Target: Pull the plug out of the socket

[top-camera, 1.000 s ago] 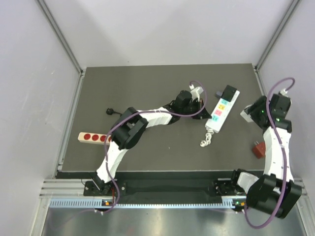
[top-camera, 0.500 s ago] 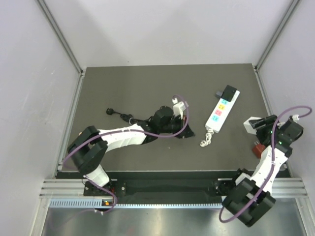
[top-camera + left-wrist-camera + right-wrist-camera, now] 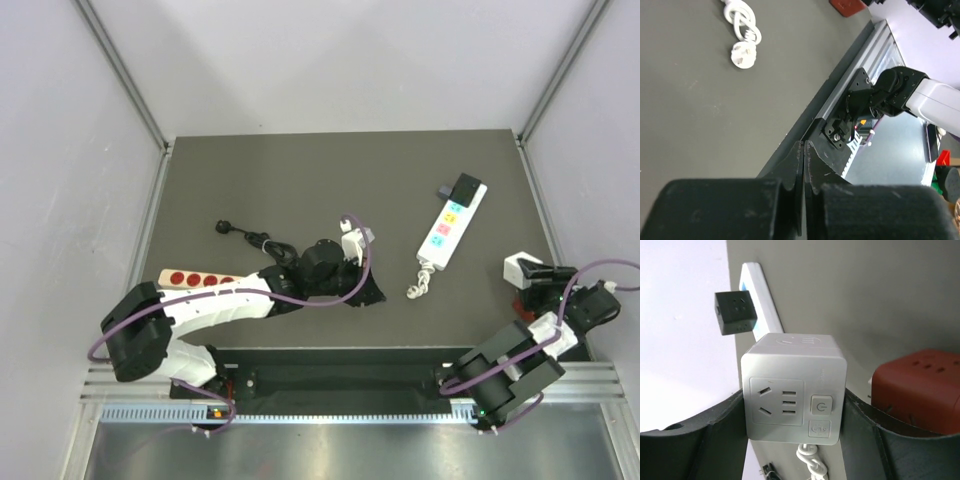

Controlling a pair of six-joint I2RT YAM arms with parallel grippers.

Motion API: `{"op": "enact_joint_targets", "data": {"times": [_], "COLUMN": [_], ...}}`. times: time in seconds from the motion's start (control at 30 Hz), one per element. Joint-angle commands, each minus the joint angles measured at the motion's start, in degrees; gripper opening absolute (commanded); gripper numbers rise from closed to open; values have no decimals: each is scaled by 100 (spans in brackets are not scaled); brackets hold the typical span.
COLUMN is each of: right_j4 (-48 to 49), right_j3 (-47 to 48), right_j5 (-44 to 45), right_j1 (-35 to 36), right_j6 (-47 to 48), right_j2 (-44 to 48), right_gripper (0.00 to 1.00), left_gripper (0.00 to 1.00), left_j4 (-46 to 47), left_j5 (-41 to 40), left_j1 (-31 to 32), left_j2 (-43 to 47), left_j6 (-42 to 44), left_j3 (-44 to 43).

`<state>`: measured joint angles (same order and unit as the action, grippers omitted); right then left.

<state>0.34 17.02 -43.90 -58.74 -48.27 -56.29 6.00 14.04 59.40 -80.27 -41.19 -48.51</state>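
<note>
As seen from above, shows the socket [image 3: 452, 222] lying flat on the dark table [image 3: 300, 170], right of centre, with its short white cord [image 3: 417, 285] coiled at the near end. Shows the right gripper [image 3: 533, 270] near the table's right edge, jaws partly apart and clamped on the sides of a white cube plug [image 3: 794, 387], well apart from the socket. Reads as the pull already made for this plug, with probably only the setting down left. Shows a black cube [image 3: 466, 186] at the socket's far end, seemingly plugged in, so possibly one more to remove; cannot tell for certain. Finds a red cube [image 3: 522, 302] on the table just beside the held plug. Shows the left gripper [image 3: 803, 150] pressed fully closed on nothing, well above the table, left of the socket. Shows no box, tray or bin, so nothing contained.
</note>
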Motion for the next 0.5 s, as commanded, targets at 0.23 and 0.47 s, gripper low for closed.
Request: {"op": "enact_joint_targets", "data": {"times": [0.23,0.47], "right_j4": [1064,1346], "right_j3": [337,364], "right_j5": [-813,-726], "right_j1": [-524,-533], "right_j6": [195,134], "right_j2": [-927,-1042], "right_gripper": [0,0], "left_gripper": [0,0], "left_j4": [-55,-46], "left_j5": [-297,-183], "left_j1": [107,160], "left_j2": [3,-305], "left_j6": [-56,-38], "left_j3": [-132,-413]}}
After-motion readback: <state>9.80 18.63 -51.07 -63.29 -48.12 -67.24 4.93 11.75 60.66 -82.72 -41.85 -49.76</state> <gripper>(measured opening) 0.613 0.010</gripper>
